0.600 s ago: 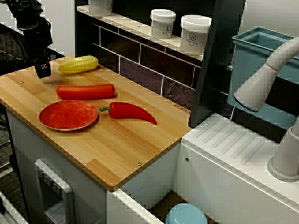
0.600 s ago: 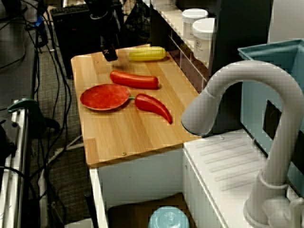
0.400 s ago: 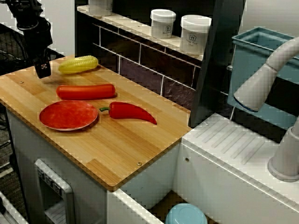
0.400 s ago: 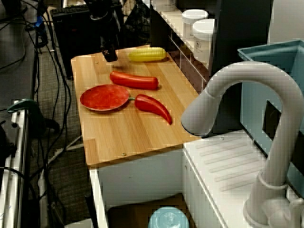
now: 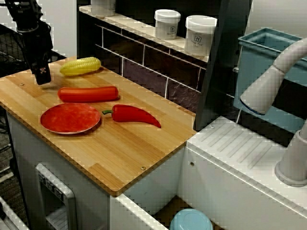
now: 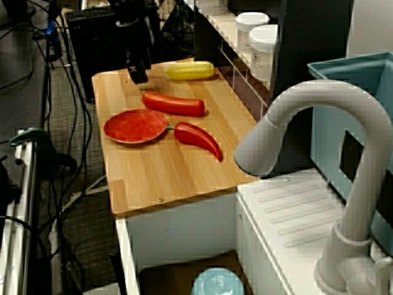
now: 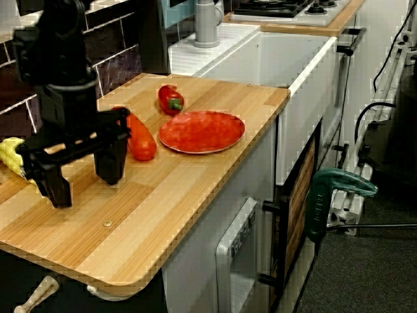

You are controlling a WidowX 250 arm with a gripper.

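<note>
My gripper [image 7: 83, 176] stands open over the wooden board [image 7: 169, 189], fingers pointing down and close to the wood, with nothing between them. In the front view the gripper [image 5: 42, 76] is at the board's far left; in the view past the tap the gripper [image 6: 138, 74] is at the far end. A yellow corn cob [image 5: 80, 66] lies just beside it, partly hidden behind the arm as the corn cob [image 7: 12, 156] in the end view. A long red sausage [image 5: 88, 94] lies next to the gripper's other side, with a red plate [image 5: 70, 118] and a red pepper [image 5: 132, 115] beyond.
Two white jars [image 5: 167, 24] [image 5: 200, 34] stand on the tiled shelf behind the board. A dark post [image 5: 223, 62], a white sink unit [image 5: 240, 163], a grey tap [image 5: 273, 81] and a blue bin [image 5: 268, 52] are at the right. Cables lie on the floor to the left of the board.
The gripper has shifted slightly away from the corn, towards the board's front edge. The food and plate have not moved.
</note>
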